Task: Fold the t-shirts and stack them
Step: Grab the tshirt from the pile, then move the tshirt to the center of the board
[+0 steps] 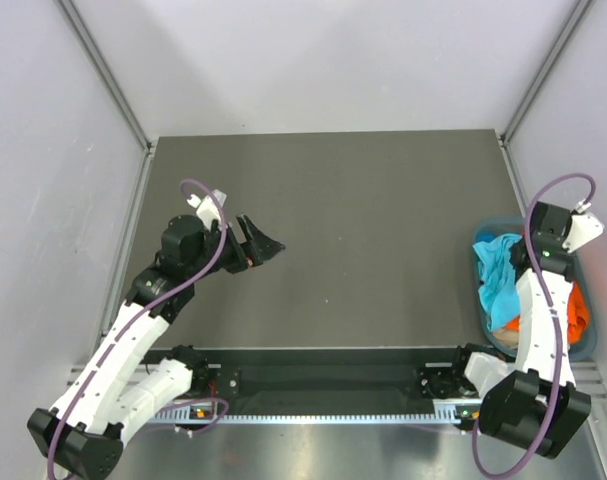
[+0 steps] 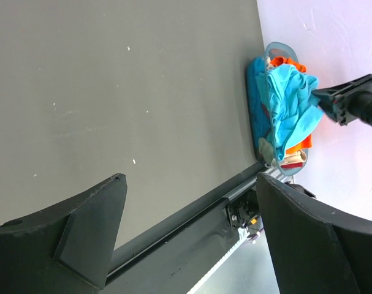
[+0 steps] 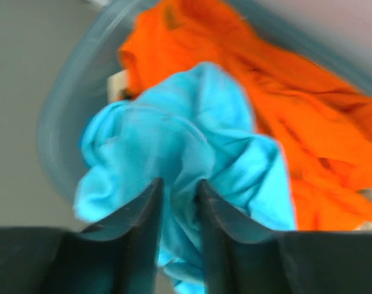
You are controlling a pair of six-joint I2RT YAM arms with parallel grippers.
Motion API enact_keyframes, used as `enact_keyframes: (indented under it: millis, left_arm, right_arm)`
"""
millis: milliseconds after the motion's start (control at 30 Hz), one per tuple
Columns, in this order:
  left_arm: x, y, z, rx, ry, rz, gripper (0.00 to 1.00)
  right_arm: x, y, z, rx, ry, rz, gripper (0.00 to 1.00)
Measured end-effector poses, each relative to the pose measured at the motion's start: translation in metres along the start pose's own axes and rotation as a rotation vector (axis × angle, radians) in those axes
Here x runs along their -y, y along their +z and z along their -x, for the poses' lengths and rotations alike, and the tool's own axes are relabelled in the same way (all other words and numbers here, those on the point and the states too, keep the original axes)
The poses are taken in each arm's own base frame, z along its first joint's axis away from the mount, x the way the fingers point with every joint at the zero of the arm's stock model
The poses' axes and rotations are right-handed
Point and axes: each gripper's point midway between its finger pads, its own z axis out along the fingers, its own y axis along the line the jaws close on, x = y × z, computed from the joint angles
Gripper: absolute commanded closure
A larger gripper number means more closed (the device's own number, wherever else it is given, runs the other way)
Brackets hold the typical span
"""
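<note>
A bright turquoise t-shirt (image 1: pixel 500 275) lies crumpled on top of an orange t-shirt (image 1: pixel 577 308) in the blue-grey basket (image 1: pixel 480 290) at the table's right edge. In the right wrist view my right gripper (image 3: pixel 179 184) is shut on a fold of the turquoise shirt (image 3: pixel 173 135), with the orange shirt (image 3: pixel 265 79) behind it. My left gripper (image 1: pixel 266 245) is open and empty above the left part of the table. In the left wrist view (image 2: pixel 192 184) its jaws stand wide apart, and the turquoise shirt (image 2: pixel 287 104) and a beige and red bit (image 2: pixel 294 159) show far off.
The dark grey table (image 1: pixel 363 220) spreads between the arms. White walls with metal rails (image 1: pixel 108 75) enclose it. A black rail (image 1: pixel 323 385) runs along the near edge between the arm bases.
</note>
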Motion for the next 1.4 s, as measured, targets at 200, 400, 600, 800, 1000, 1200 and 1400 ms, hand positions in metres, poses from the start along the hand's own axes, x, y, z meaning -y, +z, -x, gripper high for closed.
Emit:
enact_keyframes:
  millis: [200,400,600,800,1000,1200,1400]
  left_arm:
    - [-0.006,0.002,-0.001,0.001,0.01,0.018,0.09]
    - [-0.023,0.009,0.005,0.031,0.028,0.097,0.13]
    - [-0.035,0.012,0.009,0.032,0.012,0.169,0.15]
    - [-0.042,-0.003,0.024,0.082,0.038,0.268,0.12]
    - [-0.053,-0.013,0.026,0.095,0.072,0.336,0.09]
    - [-0.066,0.028,0.009,0.004,0.047,0.285,0.1]
    - [-0.108,0.088,-0.027,-0.196,-0.044,0.342,0.15]
  right_arm:
    - [-0.067,-0.047,0.031,-0.031,0.025,0.368,1.0]
    - [-0.192,-0.222,0.111,0.103,0.011,1.063,1.0]
    - [-0.268,-0.398,0.065,-0.016,-0.185,1.615,1.0]
    - [-0.293,-0.325,-0.061,-0.25,-0.338,1.466,0.77]
    - [-0.249,-0.203,-0.222,-0.573,-0.58,1.103,0.58]
    - [-0.24,-0.165,-0.211,-0.457,-0.618,0.933,0.57]
    - [-0.254,-0.158,-0.192,-0.361,-0.592,0.928,0.59]
